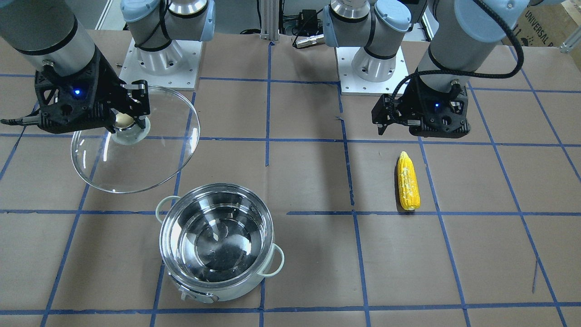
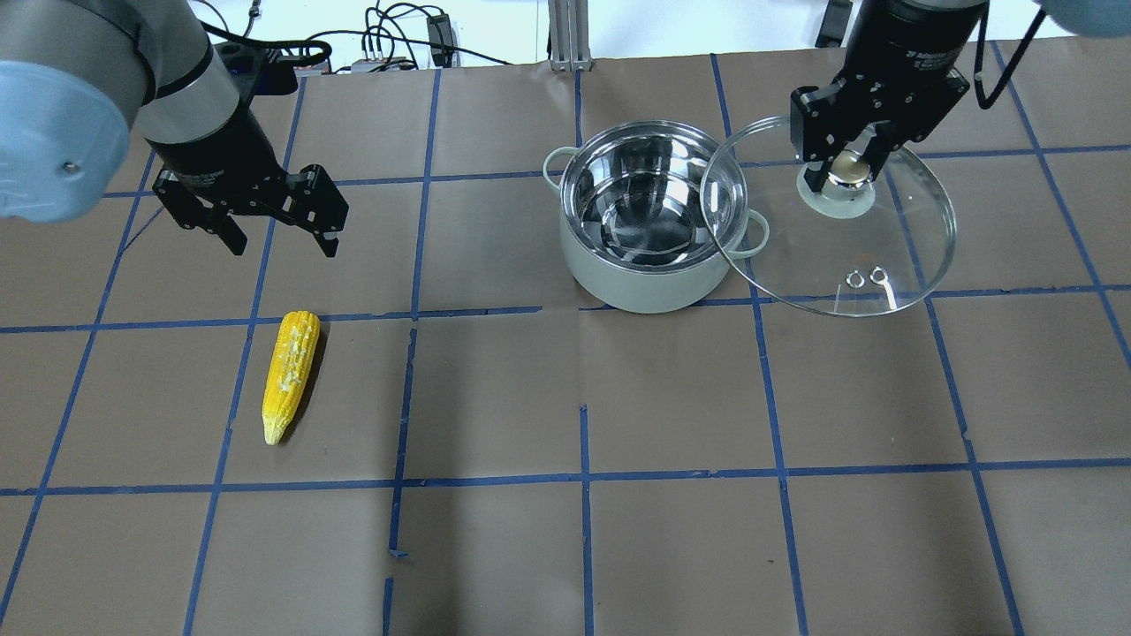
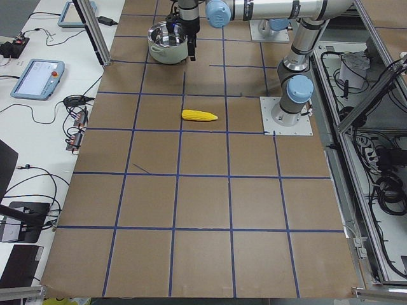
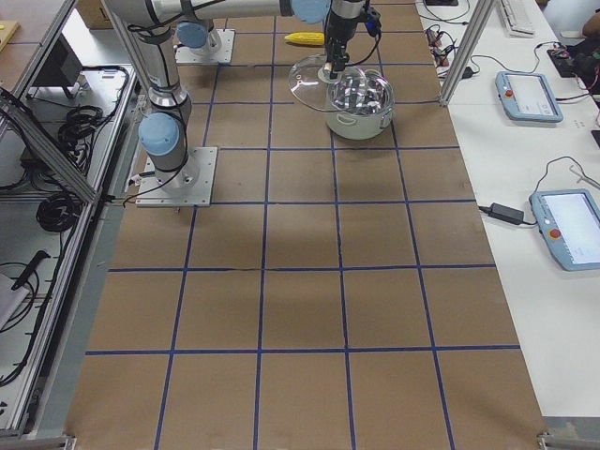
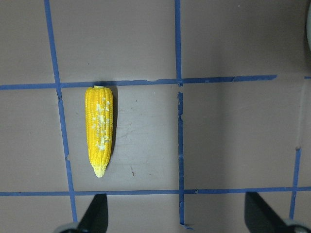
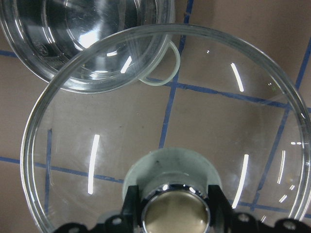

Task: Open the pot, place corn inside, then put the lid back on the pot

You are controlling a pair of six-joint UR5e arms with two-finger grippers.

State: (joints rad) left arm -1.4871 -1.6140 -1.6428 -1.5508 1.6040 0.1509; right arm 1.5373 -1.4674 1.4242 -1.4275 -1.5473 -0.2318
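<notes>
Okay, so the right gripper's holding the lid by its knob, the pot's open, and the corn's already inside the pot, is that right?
The corn isn't inside the pot. The overhead view shows it lying on the table near the open left gripper; the pot is empty. The right gripper does hold the lid by its knob.

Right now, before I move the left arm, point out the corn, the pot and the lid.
corn (image 2: 291, 375): overhead view, middle of the ear.
pot (image 2: 649, 284): overhead view, outer wall on the robot's side.
lid (image 2: 892, 231): overhead view, clear glass, off centre.
</notes>
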